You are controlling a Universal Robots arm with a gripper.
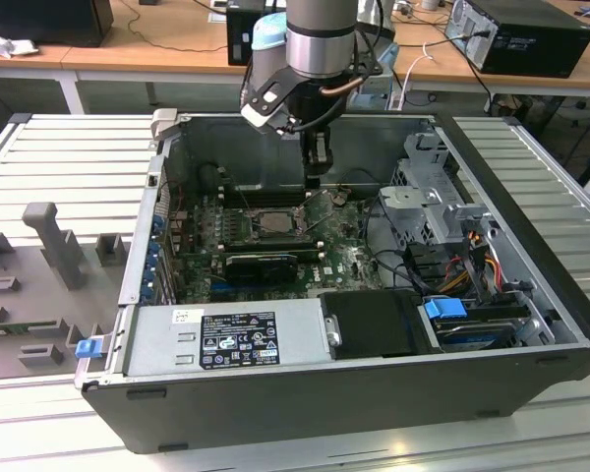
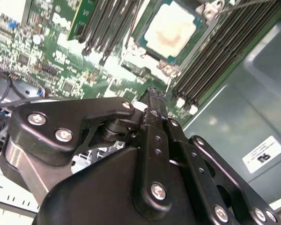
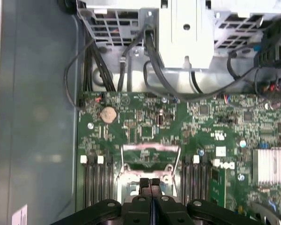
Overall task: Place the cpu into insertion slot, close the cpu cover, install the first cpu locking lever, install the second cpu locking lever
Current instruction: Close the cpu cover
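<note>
Out wide in the exterior view, a pale slatted metal worktop, with grey fixture blocks at nine o'clock. At eleven, a wooden desk trailing cables. At one o'clock, a black computer tower lying flat.

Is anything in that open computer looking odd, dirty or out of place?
Only one thing: the cpu has a tan smudge across the middle of its pale top in the second wrist view, like dried residue. Nothing else looks spilled, broken or askew.
</note>
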